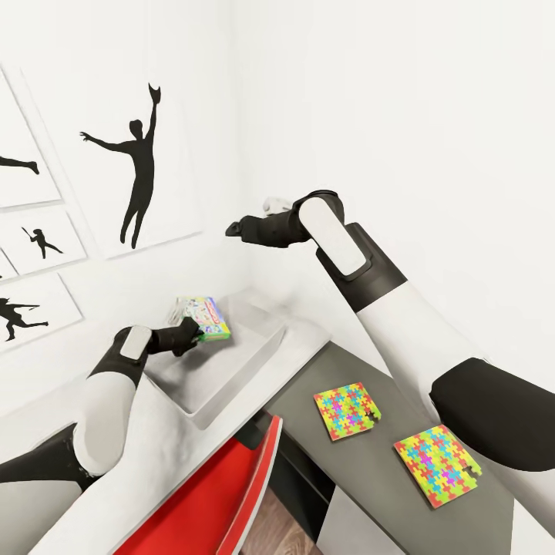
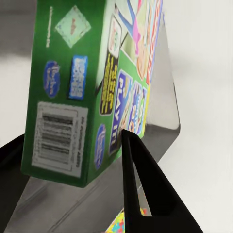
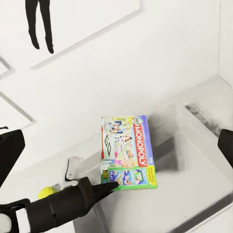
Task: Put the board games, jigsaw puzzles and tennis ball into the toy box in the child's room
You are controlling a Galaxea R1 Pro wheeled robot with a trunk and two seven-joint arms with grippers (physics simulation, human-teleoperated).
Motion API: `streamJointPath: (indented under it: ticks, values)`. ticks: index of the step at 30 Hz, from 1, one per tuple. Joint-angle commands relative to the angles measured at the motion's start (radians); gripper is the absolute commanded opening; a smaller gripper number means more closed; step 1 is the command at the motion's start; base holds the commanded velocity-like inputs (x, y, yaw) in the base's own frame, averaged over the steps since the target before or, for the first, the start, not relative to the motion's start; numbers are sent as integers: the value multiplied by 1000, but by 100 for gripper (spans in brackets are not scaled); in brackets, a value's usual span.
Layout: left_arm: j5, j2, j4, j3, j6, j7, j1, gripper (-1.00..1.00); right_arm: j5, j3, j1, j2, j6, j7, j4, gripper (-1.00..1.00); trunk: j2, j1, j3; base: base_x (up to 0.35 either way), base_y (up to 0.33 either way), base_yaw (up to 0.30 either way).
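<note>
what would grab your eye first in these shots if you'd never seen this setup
The left claw holding a white-and-green board game over the grey toy box on the table. Then two bright jigsaw puzzles lying flat on the lower dark grey cabinet, and the black silhouette pictures on the wall.

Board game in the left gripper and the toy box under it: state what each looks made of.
Board game: printed card with a slightly glossy finish, judging by its sharp folded edges, barcode label and full-colour artwork.

Toy box: probably moulded plastic, matte grey; plain smooth sloping walls with rounded corners and no seams or grain. Being a render, thin metal can't be ruled out.
</note>
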Motion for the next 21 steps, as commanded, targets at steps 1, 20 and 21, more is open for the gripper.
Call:
streamJointPath:
  ticks: [1, 20, 21]
  values:
    - [3, -6, -1, 6, -2, 8, -1, -100, -10, 1, -1, 0, 0, -10, -1, 100, -2, 1, -2, 0, 0, 0]
    - [9, -106, -1, 3, -36, 131, -2, -100, -9, 1, -1, 0, 0, -12, -11, 100, -2, 1, -2, 0, 0, 0]
    - [10, -108, -1, 3, -37, 132, -3, -100, -9, 1, 0, 0, 0, -12, -11, 100, -2, 1, -2, 0, 0, 0]
